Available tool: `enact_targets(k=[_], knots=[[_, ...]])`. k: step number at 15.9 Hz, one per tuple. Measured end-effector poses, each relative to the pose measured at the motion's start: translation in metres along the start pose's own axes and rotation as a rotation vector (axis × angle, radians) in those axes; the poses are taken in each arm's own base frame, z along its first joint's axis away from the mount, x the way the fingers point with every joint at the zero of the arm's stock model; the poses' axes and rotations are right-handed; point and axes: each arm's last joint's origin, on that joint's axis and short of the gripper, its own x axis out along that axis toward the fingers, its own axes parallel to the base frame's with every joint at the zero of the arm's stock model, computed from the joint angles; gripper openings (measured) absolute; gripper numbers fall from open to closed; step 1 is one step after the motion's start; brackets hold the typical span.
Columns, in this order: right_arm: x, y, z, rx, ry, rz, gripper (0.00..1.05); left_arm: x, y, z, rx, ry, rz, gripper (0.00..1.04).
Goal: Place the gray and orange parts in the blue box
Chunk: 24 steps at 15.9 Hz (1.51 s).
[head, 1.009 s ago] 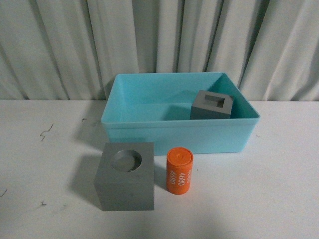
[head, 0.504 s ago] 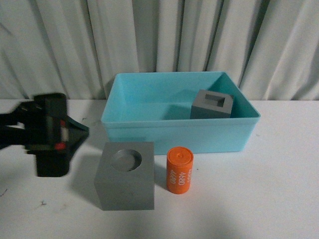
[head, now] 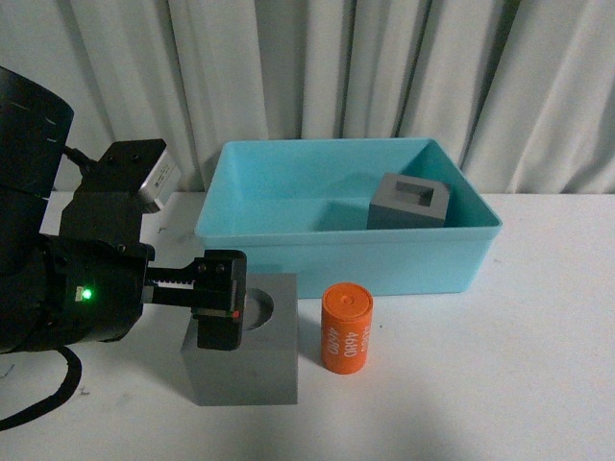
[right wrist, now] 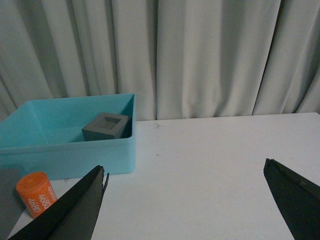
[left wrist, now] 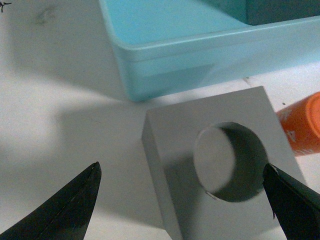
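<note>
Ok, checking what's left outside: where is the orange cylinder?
Front view: the orange cylinder stands upright on the table, just right of the round-recess gray cube and in front of the blue box, outside it.

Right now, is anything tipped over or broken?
Nothing stands out. The round-recess matte gray cube and orange cylinder stand upright on the white table; the square-recess gray cube sits flat in the light-blue plastic tub.

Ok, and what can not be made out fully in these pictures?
- Round-recess gray cube: front view, left gripper covers part of its top.
- Square-recess gray cube: front view, blue box wall hides its base.
- Orange cylinder: left wrist view, cut by the edge.
- Right gripper: right wrist view, only fingertips show.
</note>
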Motion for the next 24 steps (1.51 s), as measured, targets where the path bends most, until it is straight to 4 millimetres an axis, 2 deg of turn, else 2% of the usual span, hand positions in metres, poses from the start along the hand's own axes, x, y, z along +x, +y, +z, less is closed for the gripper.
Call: enact_targets(k=[5, 18, 24], knots=[[0.0, 0.0, 0.0, 0.0, 0.0, 0.0, 0.98, 0.016, 0.013, 0.0, -0.001, 0.02, 0.013, 0.98], [0.0, 0.0, 0.0, 0.0, 0.0, 0.0, 0.98, 0.038, 0.004, -0.005, 0.022, 0.051, -0.013, 0.97], [0.0, 0.0, 0.0, 0.0, 0.0, 0.0, 0.98, 0.035, 0.003, -0.005, 0.015, 0.041, -0.019, 0.38]])
